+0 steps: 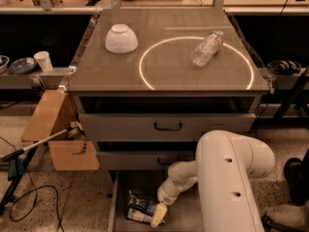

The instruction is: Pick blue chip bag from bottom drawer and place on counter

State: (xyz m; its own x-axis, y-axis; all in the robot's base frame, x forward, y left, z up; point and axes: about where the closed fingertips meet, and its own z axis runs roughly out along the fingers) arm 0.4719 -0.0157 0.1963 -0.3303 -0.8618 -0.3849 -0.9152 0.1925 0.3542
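Observation:
The bottom drawer [126, 182] stands pulled open at the foot of the cabinet, showing its grey floor. The blue chip bag [139, 208] lies crumpled on that floor near the drawer's left side. My gripper [158, 217] reaches down into the drawer on the end of the white arm [231, 182], its pale fingertip at the bag's right edge. The counter [166, 64] above carries a bright white ring.
On the counter stand an upturned white bowl [121, 37] and a clear plastic bottle [206, 47] lying on its side. Two upper drawers with black handles [168, 126] are partly open. A cardboard box [58, 134] and a stick lie on the floor at left.

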